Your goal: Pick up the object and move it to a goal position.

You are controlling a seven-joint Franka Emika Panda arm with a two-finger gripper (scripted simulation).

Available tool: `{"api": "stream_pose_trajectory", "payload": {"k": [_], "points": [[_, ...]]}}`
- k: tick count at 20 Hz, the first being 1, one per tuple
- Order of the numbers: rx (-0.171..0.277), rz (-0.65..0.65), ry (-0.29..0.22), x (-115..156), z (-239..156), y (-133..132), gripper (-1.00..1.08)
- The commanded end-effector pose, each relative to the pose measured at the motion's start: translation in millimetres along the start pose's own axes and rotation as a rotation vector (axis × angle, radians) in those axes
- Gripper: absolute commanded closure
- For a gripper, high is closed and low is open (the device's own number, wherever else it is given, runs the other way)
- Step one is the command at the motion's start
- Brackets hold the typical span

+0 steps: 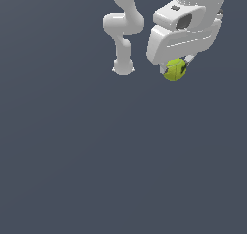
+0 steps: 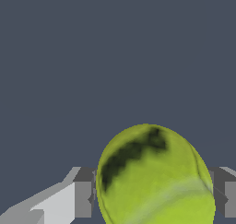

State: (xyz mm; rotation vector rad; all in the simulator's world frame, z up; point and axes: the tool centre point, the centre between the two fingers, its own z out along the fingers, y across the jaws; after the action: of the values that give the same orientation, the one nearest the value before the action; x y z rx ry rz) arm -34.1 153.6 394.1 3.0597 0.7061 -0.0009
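White tool [image 1: 175, 70] grips the small yellow-green, dark-marked ball [image 2: 154, 177] between its closed fingers [image 2: 83, 193], directly beneath the wrist.

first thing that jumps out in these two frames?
The yellow-green ball, the only colour in the scene, sits clamped under the white gripper in the upper right of the exterior view. In the wrist view it fills the foreground, dark curved marking across it, with a finger pressed against either side. Everything else is flat dark grey surface, plus the arm's white links at the top of the exterior view.
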Motion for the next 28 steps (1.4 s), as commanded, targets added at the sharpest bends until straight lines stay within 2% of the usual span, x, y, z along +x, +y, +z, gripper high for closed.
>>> {"api": "stream_pose_trajectory", "payload": {"k": [1, 14, 28], "points": [[0.0, 0.001, 0.0, 6.5, -20.3, -11.2, 1.08], [0.002, 0.002, 0.001, 33.5, -91.9, -50.5, 1.08], [0.001, 0.001, 0.001, 43.3, -114.1, -62.7, 1.08]]}}
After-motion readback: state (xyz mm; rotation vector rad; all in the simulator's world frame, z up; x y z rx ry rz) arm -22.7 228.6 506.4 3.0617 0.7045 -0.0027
